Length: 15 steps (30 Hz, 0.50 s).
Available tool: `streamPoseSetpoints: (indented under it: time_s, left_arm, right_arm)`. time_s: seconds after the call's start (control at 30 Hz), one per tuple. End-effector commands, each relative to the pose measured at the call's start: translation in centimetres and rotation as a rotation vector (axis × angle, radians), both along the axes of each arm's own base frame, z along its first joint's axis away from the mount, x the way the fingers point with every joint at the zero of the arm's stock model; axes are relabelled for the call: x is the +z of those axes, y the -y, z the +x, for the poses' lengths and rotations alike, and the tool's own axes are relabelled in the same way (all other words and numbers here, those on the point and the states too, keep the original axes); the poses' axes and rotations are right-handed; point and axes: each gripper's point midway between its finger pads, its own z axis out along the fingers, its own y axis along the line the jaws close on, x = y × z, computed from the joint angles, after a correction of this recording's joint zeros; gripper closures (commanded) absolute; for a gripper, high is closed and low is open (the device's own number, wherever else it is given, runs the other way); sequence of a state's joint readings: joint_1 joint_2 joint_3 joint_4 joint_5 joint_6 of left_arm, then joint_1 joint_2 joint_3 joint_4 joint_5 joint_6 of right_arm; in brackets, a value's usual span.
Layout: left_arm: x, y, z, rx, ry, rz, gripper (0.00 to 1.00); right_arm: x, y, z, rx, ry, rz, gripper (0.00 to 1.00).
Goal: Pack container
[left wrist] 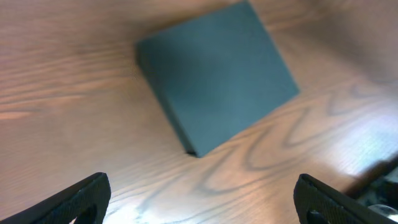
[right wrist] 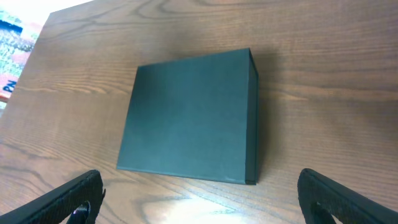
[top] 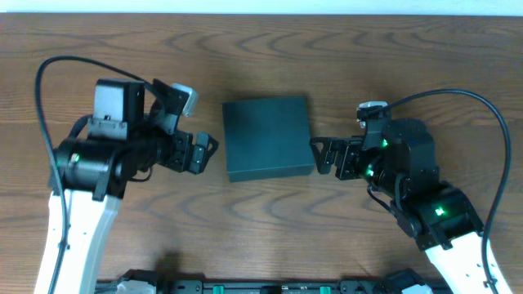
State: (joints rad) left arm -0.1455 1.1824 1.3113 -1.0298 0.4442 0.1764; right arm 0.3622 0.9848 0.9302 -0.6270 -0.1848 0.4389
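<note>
The container (top: 268, 138) is a dark teal, matte, square shallow box lying flat with its lid shut in the middle of the wooden table. It also shows in the left wrist view (left wrist: 214, 74) and the right wrist view (right wrist: 189, 118). My left gripper (top: 204, 152) is open and empty just left of the box, a small gap from its left side; its fingers frame bare wood (left wrist: 199, 199). My right gripper (top: 324, 155) is open and empty, close to the box's right edge near the front corner (right wrist: 199, 199). No snack packets are in view.
The table's far edge (top: 261, 11) runs along the top of the overhead view. Colourful printed material (right wrist: 15, 43) lies beyond the table's corner in the right wrist view. Cables loop above both arms.
</note>
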Motion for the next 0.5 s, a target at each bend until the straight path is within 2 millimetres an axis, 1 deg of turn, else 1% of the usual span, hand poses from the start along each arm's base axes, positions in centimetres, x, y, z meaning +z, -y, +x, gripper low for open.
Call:
streamPoseSetpoints:
  time_s: [0.0, 0.1, 0.2, 0.3, 0.37, 0.47]
  left_arm:
    - [2.4, -2.5, -1.2, 0.086, 0.128, 0.089, 0.05]
    - [3.6, -4.3, -3.3, 0.146, 0.223, 0.135, 0.05]
    - [3.6, -5.7, -5.7, 0.196, 0.294, 0.167, 0.05]
    - [2.4, -7.4, -7.8, 0.262, 0.355, 0.195, 0.05]
    - [1.4, -8.3, -8.7, 0.306, 0.410, 0.206, 0.05]
    - [-0.2, -9.2, -9.5, 0.361, 0.504, 0.205, 0.05]
  right_arm:
    - [0.3, 0.3, 0.2, -0.004, 0.011, -0.013, 0.01]
    - [0.2, 0.3, 0.2, -0.004, 0.009, -0.014, 0.01]
    - [0.2, 0.3, 0.2, -0.004, 0.009, -0.013, 0.01]
    - [0.2, 0.3, 0.2, -0.004, 0.009, -0.014, 0.01]
    - [0.2, 0.3, 0.2, -0.004, 0.009, -0.014, 0.01]
    - [0.2, 0.3, 0.2, -0.004, 0.009, -0.014, 0.01]
